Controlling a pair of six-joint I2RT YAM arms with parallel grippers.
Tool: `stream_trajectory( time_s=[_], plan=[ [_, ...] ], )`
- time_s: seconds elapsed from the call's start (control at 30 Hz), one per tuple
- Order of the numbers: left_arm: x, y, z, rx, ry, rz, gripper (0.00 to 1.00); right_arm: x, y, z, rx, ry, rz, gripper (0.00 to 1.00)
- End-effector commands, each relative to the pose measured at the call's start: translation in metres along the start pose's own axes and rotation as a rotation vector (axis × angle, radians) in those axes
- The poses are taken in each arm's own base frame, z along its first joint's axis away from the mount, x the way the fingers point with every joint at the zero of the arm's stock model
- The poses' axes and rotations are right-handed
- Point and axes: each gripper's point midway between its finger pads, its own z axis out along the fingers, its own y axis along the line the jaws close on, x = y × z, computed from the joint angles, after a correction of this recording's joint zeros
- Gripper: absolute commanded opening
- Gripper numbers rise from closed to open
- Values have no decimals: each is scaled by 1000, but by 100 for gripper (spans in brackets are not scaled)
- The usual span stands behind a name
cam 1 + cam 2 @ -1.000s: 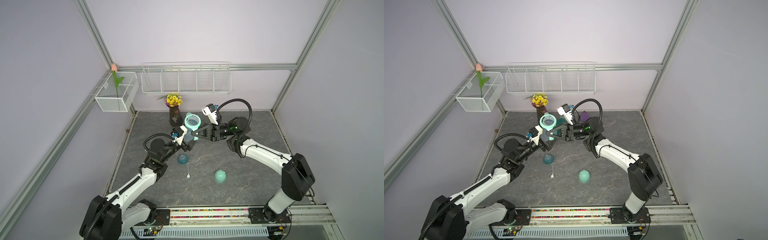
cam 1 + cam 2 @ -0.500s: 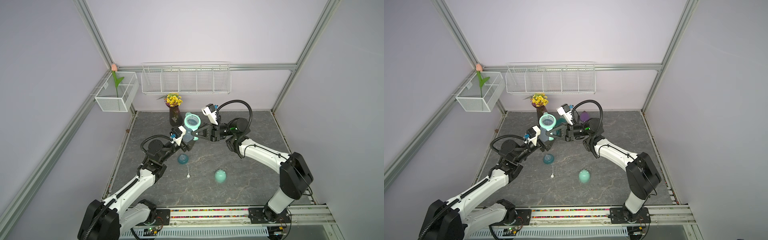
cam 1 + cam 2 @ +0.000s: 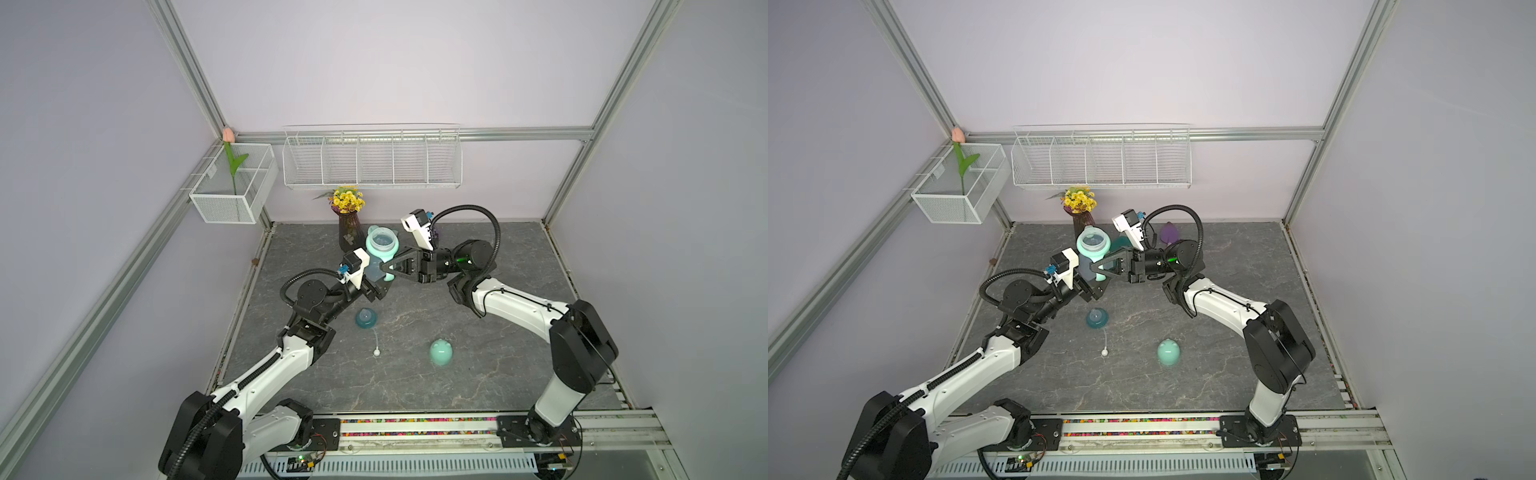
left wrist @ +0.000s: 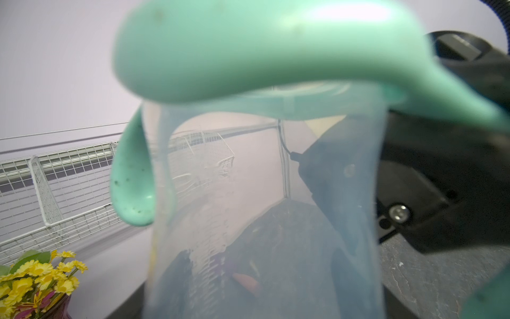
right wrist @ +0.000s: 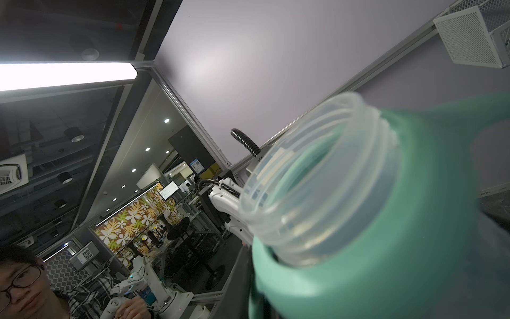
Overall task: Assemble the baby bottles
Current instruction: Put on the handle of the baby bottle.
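Barely anything has moved. In both top views the frosted bottle body (image 3: 374,268) with its mint ring (image 3: 382,243) stays aloft at centre frame, just right of the flower vase (image 3: 349,237); only the right arm's elbow has drifted slightly. That reads as a brace or handover: collar (image 3: 365,319), straw (image 3: 376,343) and cap (image 3: 440,351) lie unfitted on the table (image 3: 519,374), lower in frame. The right gripper (image 3: 387,272), reaching in level from the right, is clenched on a ring handle; the left gripper (image 3: 1090,289) rises from lower left under the body. Left wrist view: the body (image 4: 262,207) fills the frame, so whether those jaws grasp it I cannot tell. Right wrist view: the threaded neck (image 5: 317,193) stands bare above the ring (image 5: 414,234).
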Motion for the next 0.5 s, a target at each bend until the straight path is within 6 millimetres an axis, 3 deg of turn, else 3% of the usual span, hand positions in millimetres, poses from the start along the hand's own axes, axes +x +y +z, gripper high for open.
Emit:
stream_trajectory(
  time_s=[0.0, 0.17, 0.37, 0.47],
  plan=[
    [-47, 5, -6, -36, -134, 31, 0, 7, -13, -3, 17, 5, 52, 17],
    [-37, 9, -6, -61, -83, 43, 0, 6, -9, -6, 34, 11, 52, 40],
    [-25, 16, -10, -110, -36, 39, 0, 10, -2, -11, 132, 60, -6, 52],
    [-13, 25, -16, -174, 21, 42, 0, 20, -6, -21, 309, 124, -78, 58]
  ],
)
